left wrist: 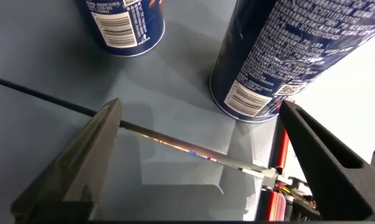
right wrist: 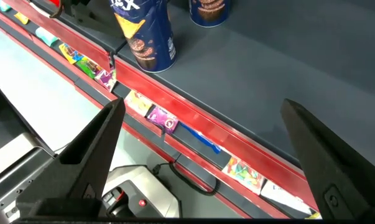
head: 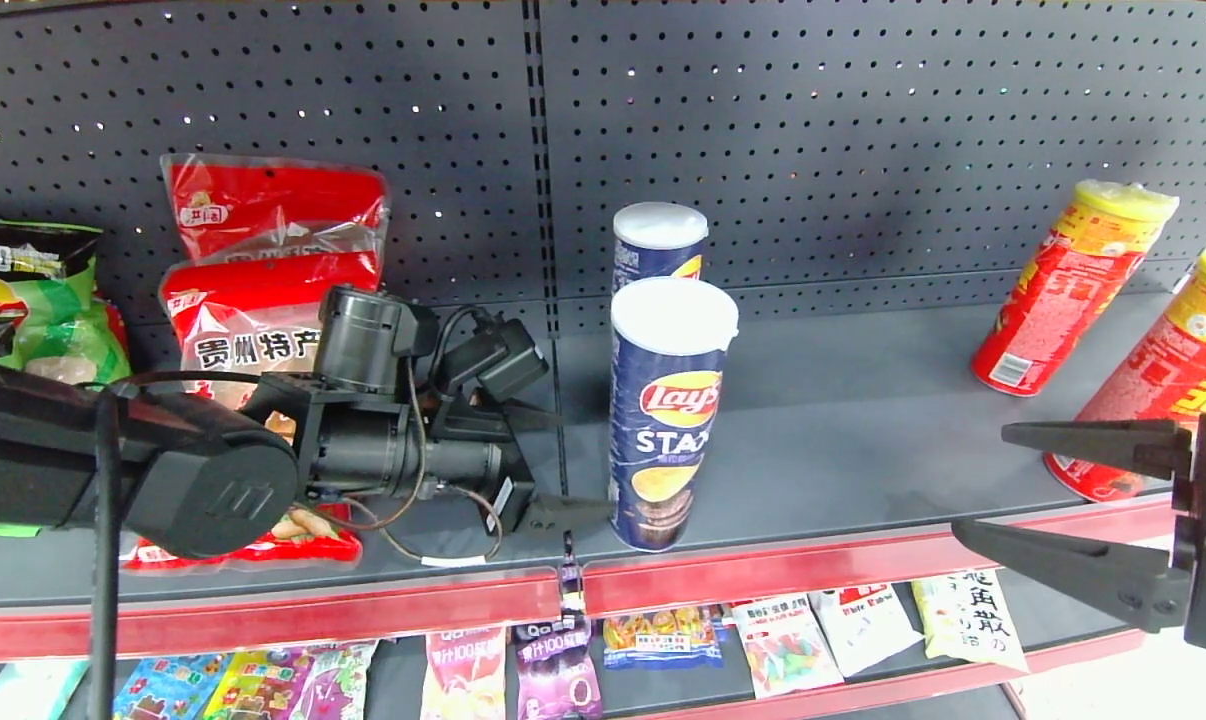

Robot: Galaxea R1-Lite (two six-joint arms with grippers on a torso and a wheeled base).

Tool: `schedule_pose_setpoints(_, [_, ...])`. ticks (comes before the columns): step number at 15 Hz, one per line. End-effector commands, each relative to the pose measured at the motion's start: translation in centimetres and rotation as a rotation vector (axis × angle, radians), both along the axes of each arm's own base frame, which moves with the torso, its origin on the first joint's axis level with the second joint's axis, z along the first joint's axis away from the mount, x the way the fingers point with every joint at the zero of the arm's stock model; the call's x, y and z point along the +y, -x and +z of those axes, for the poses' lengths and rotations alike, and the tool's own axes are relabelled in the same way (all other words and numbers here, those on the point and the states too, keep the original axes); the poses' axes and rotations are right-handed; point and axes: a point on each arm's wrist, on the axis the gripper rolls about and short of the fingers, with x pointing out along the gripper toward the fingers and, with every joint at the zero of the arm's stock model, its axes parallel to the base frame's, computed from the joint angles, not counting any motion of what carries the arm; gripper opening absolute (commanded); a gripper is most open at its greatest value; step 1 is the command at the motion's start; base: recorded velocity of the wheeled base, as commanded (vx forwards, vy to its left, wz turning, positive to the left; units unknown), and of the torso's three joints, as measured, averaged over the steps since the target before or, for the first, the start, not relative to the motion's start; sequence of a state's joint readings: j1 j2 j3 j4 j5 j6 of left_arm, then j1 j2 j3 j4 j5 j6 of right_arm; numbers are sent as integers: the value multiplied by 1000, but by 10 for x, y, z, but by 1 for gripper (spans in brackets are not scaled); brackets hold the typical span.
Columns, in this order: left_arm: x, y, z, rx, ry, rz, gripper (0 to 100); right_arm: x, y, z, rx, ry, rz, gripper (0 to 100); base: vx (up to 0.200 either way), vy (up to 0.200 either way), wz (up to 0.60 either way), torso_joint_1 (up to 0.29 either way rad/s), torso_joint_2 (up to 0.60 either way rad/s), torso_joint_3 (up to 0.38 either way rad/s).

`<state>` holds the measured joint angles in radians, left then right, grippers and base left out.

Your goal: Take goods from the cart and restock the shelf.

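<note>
Two blue chip cans stand upright on the grey shelf (head: 863, 420), one at the front (head: 671, 410) and one behind it (head: 660, 245). My left gripper (head: 573, 470) hovers low over the shelf just left of the front can, open and holding nothing. In the left wrist view the front can (left wrist: 280, 56) and the back can (left wrist: 128, 25) stand just beyond the spread fingers of the left gripper (left wrist: 199, 109). My right gripper (head: 983, 480) is open and holds nothing, off the shelf's red front edge (right wrist: 193, 118) at the right. The right wrist view shows the front can (right wrist: 147, 37) farther off.
Two red chip cans (head: 1073, 285) (head: 1163, 390) lean at the shelf's right end. Red snack bags (head: 263, 300) and a green chip bag (head: 33, 300) sit at the left behind my left arm. Small packets (head: 663, 640) line the lower shelf. A pegboard wall backs the shelf.
</note>
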<state>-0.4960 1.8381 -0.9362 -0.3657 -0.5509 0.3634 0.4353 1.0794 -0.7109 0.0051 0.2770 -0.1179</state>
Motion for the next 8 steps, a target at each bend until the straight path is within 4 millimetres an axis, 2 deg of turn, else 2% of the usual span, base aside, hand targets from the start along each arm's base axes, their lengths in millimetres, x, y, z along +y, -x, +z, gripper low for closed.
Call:
schedule_pose_setpoints(1, [-1,0,0,0,0,-3,100,0,0,0,3,0,0,100,0,0,0,0,0,0])
schedule_pose_setpoints(8, [-3,-2,-1,-3,0,-4,100,0,0,0,2,-1,2,100,0,0,0,0,0,0])
